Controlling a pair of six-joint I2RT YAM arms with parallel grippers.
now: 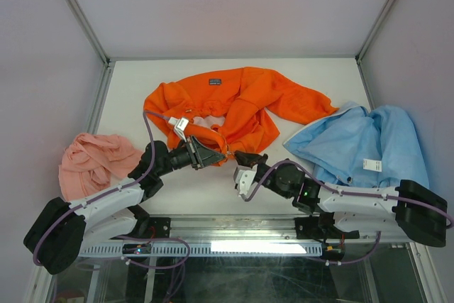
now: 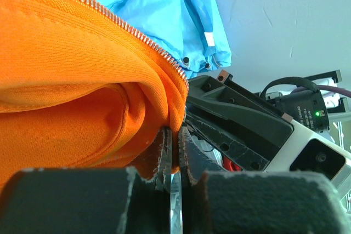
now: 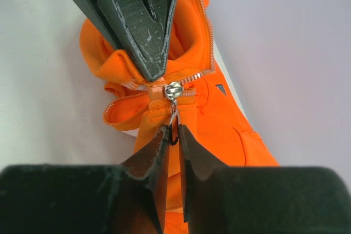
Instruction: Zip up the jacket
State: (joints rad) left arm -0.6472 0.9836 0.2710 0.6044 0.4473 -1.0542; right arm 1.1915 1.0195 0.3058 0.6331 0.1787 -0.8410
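A: Top view?
B: The jacket (image 1: 234,104) lies ahead of both jaws; left gripper (image 1: 222,153) clenched on its hem.
A: Left wrist?
B: Orange edge clamped between them.
A: Right wrist?
B: The right gripper (image 3: 173,131) pinches the zipper pull (image 3: 174,112).

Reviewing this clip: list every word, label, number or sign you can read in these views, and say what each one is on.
No text in any view is legible enough to quote.
At the collar of the orange jacket, the dark label: print too small to read.
On the light blue garment, the white tag: marks too small.
On the jacket's front, the small dark mark: blurred.
On the black camera: white print, blurred.
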